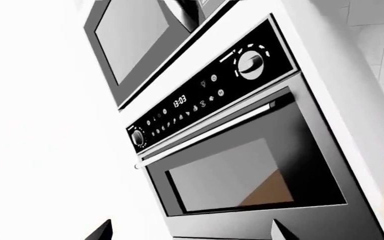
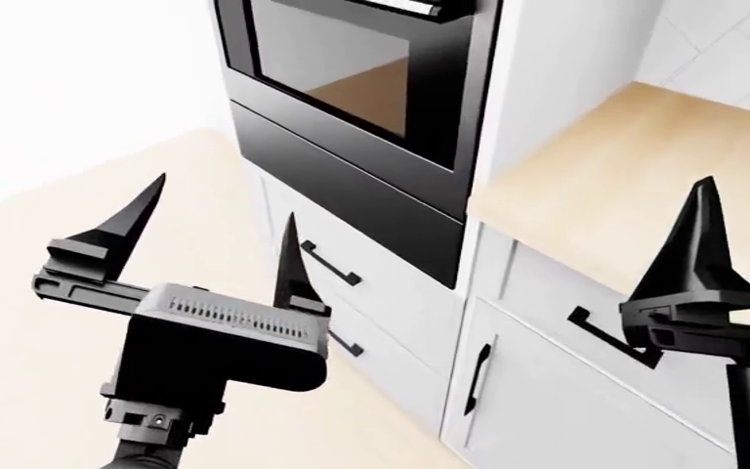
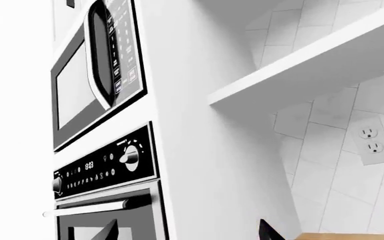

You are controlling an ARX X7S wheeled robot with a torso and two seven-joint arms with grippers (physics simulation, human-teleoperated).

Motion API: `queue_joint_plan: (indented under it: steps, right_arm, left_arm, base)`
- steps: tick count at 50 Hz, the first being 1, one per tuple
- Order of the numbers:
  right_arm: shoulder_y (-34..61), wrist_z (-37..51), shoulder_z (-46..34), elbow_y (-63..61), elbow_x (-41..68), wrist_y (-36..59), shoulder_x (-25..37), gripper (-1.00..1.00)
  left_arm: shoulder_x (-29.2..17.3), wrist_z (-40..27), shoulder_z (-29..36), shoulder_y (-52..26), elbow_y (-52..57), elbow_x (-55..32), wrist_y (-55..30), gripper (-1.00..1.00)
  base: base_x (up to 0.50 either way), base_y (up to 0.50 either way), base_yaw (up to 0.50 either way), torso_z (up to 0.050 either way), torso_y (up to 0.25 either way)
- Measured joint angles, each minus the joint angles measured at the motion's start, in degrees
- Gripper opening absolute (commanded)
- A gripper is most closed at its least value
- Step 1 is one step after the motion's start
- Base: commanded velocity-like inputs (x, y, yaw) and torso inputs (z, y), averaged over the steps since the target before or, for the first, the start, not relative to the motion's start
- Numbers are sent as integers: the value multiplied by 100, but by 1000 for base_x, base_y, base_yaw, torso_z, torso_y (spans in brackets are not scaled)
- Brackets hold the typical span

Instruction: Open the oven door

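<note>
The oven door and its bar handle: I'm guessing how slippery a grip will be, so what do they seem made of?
The oven door looks like glossy black glass or enamel around a glass window; it mirrors the pale room and wood tones. The bar handle looks like brushed or polished silver metal, given its bright even sheen. Being a render, neither is certain, but both look smooth.

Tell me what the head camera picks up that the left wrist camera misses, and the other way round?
Only the head view shows both open end effectors, left and right, touching nothing, plus the white cabinet drawers.

Only the left wrist view shows the control panel with its clock and knobs, the whole silver handle, and the microwave above.

Both show the oven door, shut, with its glass window.
</note>
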Motion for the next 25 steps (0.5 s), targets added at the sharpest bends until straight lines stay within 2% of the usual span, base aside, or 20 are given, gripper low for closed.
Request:
queue_joint_plan:
  steps: [16, 25]
  right_arm:
    - [-28, -29, -65, 106, 9, -26, 5, 100]
    - [-54, -32, -61, 118, 60, -42, 27, 100]
  left_arm:
    - [35, -8, -91, 67, -176, -138, 247, 100]
    - [41, -21, -112, 98, -218, -183, 332, 100]
  base:
    - [308, 300, 0, 0, 0]
    - [426, 274, 0, 0, 0]
